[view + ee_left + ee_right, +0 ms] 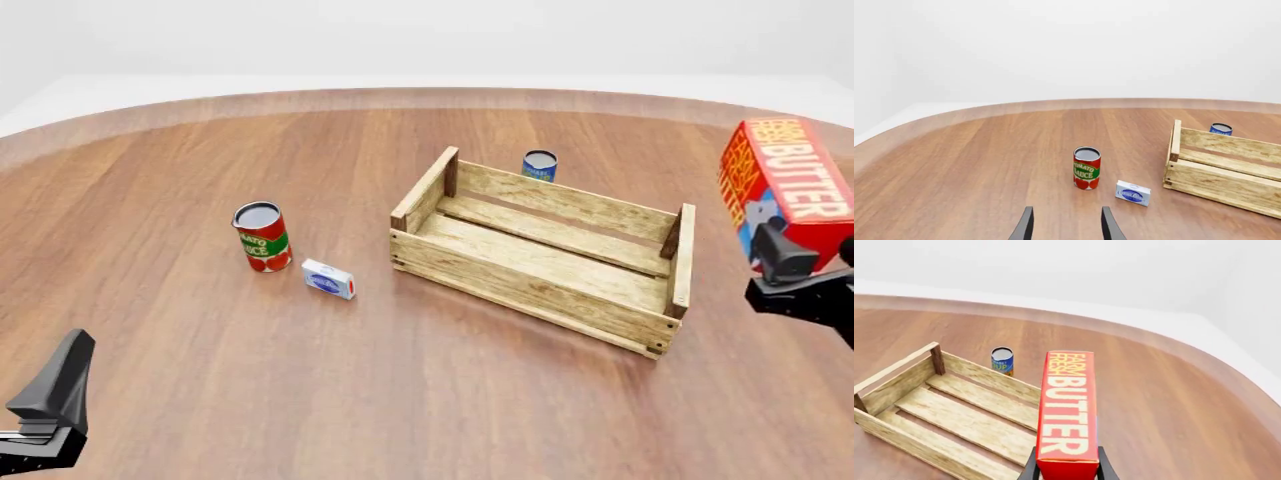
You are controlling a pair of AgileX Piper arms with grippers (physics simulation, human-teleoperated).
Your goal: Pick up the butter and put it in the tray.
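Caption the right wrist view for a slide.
Right claw shut on the red rectangular butter carton, beside the empty light wooden slatted tray; small blue can behind.

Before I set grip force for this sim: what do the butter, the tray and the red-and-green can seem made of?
Butter: looks like printed cardboard, matte, with sharp folded edges. Tray: light unfinished wood slats with visible grain. Tomato sauce can: likely metal, with a grey top rim and a paper-like label. These are renders, so only appearances.

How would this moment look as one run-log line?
right gripper: shut on butter, lifted | tray: nothing inside | left gripper: open, idle | step: carry to tray
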